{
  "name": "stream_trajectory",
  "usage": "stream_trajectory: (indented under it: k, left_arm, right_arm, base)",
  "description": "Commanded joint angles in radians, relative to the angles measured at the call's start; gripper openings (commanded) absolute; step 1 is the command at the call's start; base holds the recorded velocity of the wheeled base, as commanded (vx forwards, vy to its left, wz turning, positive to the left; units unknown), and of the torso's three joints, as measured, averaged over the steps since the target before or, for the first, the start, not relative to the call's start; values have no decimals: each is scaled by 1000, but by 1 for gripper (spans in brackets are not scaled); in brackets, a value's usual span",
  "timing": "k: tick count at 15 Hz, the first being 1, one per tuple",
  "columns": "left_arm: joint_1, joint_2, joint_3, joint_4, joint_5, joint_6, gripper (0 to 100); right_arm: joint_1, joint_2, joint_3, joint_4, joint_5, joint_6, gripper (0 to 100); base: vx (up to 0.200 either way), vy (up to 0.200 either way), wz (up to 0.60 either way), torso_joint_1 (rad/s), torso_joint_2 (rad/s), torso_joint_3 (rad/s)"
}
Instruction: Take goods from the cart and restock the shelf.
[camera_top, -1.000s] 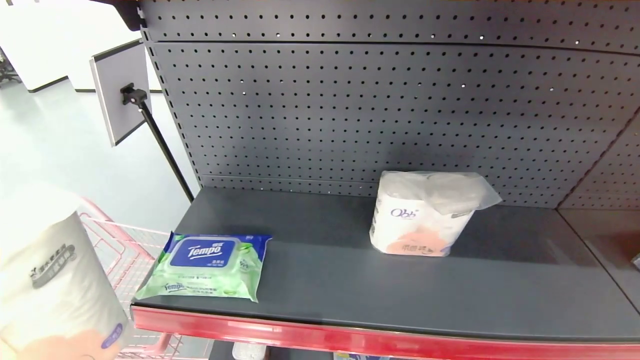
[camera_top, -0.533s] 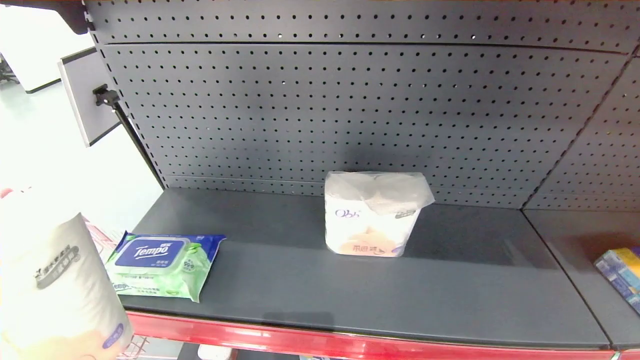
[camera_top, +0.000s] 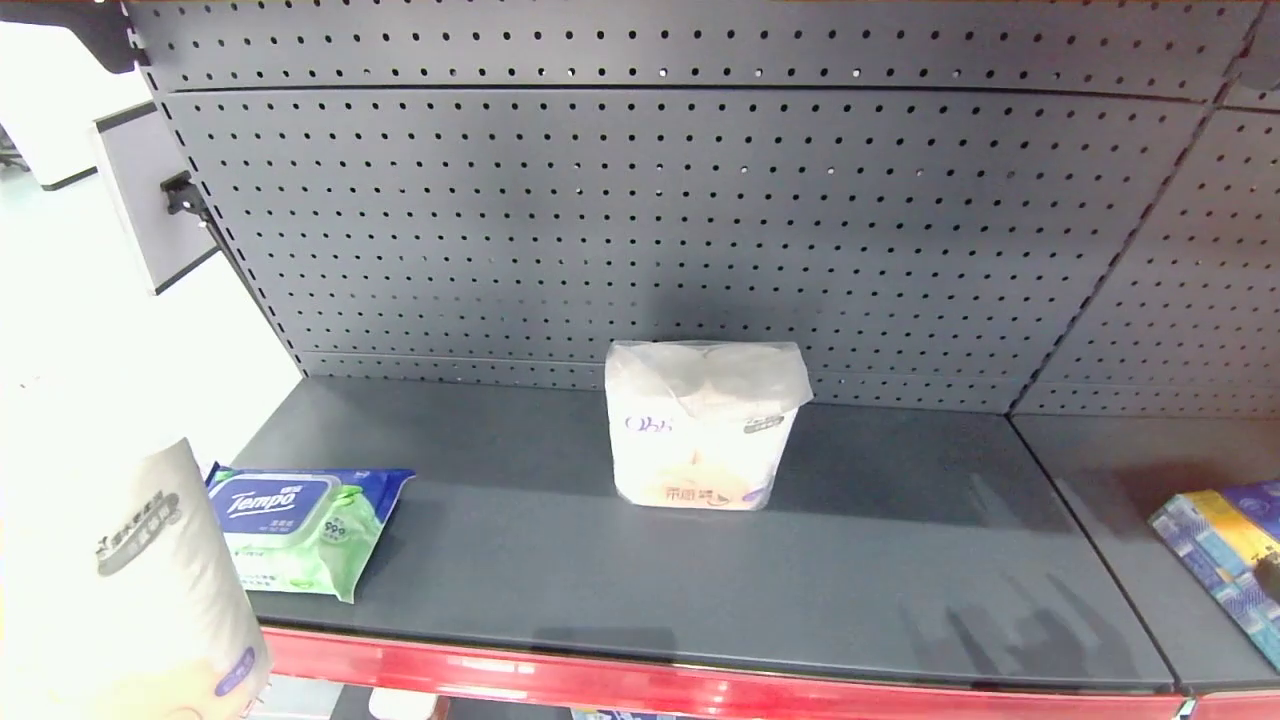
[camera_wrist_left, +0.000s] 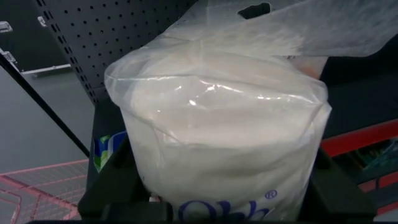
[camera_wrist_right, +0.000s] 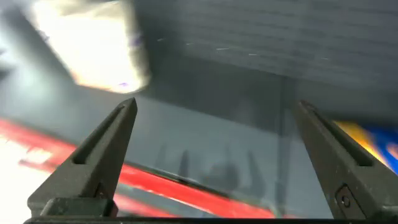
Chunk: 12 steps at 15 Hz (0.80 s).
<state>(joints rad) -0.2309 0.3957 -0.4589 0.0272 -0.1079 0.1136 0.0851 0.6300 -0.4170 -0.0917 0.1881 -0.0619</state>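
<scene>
A white toilet paper pack (camera_top: 130, 590) hangs at the lower left, before the shelf's front edge; my left gripper (camera_wrist_left: 224, 190) is shut on it (camera_wrist_left: 217, 124), dark fingers (camera_wrist_left: 112, 186) on either side. A second toilet paper pack (camera_top: 700, 435) stands upright mid-shelf near the pegboard. A green and blue wet wipes pack (camera_top: 295, 525) lies flat at the shelf's left front corner. My right gripper (camera_wrist_right: 216, 109) is open, nothing between its fingers, in front of the shelf (camera_wrist_right: 236, 130) to the right of that standing pack (camera_wrist_right: 93, 50).
The grey shelf (camera_top: 600, 570) has a red front edge (camera_top: 700, 685) and a pegboard back. A blue and yellow box (camera_top: 1220, 550) lies on the adjoining shelf at right. A pink wire cart (camera_wrist_left: 31, 193) stands below left. A grey sign panel (camera_top: 140, 200) sticks out at the left end.
The head camera has swung right, so the shelf goods sit further left in the picture and the blue and yellow box came into view. The held pack stays at lower left.
</scene>
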Motion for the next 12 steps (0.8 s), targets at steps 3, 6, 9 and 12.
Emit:
stream_trajectory:
  k: [3, 6, 9, 12]
  left_arm:
    - [-1, 35, -6, -12, -32, -2, 0]
    - [-1, 43, -10, -10, -47, -5, 0]
    - [-1, 49, -14, -10, -49, -5, 0]
    - [-1, 45, -15, -10, -49, -5, 0]
  right_arm:
    - [154, 660, -59, -358, 304, -55, 100]
    - [151, 838, -83, -502, 464, -142, 100]
    - [153, 985, -167, -565, 541, -194, 100]
    - [156, 1071, -269, -568, 567, -225, 100]
  base:
    - [0, 0, 0, 0, 0, 0]
    - [0, 0, 0, 0, 0, 0]
    - [0, 0, 0, 0, 0, 0]
    - [0, 0, 0, 0, 0, 0]
